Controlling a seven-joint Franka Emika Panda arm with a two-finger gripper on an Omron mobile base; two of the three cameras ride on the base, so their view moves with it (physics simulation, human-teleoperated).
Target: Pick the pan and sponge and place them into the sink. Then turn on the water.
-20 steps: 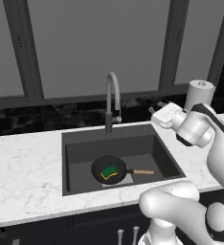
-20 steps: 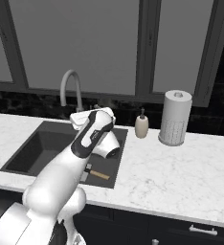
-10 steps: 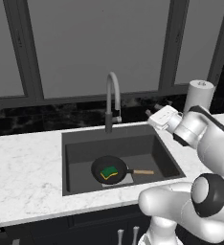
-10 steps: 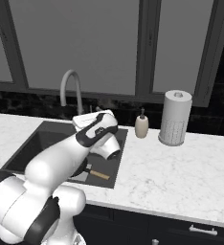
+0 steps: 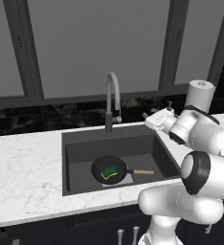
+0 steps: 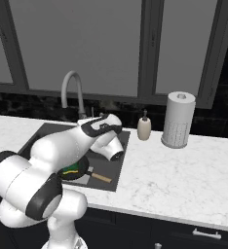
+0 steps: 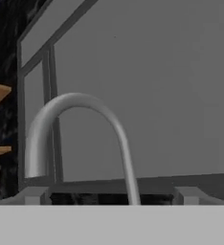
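- Pan [image 5: 110, 169] resting on the floor of the sink [image 5: 80, 148], toward the near side, wooden handle pointing right.
- Sponge [image 5: 108, 172] lying inside the pan, green face up, yellow edge toward the near side.
- In the right base view, pan [image 6: 72, 171] and sponge [image 6: 71, 170] partly hidden behind the white arm, handle sticking out to the right over the sink [image 6: 122, 146] floor.
- Faucet [image 5: 112, 103] standing at the far edge of the sink, arched spout curving over the basin; no stream visible at its tip.
- Fingers [image 5: 148, 116] spread wide, holding nothing, raised over the far right corner of the sink, pointing left toward the faucet, to its right and apart from it.
- Pan and sponge well below and to the near left of the fingers, apart from them.
- In the hand view, faucet [image 7: 78, 139] arch straight ahead, with fingers [image 7: 109, 196] wide either side of its stem at the bottom.
- Paper towel roll [image 6: 178, 119] and soap bottle [image 6: 144, 127] upright on the marble surface [image 6: 184, 170] right of the sink.
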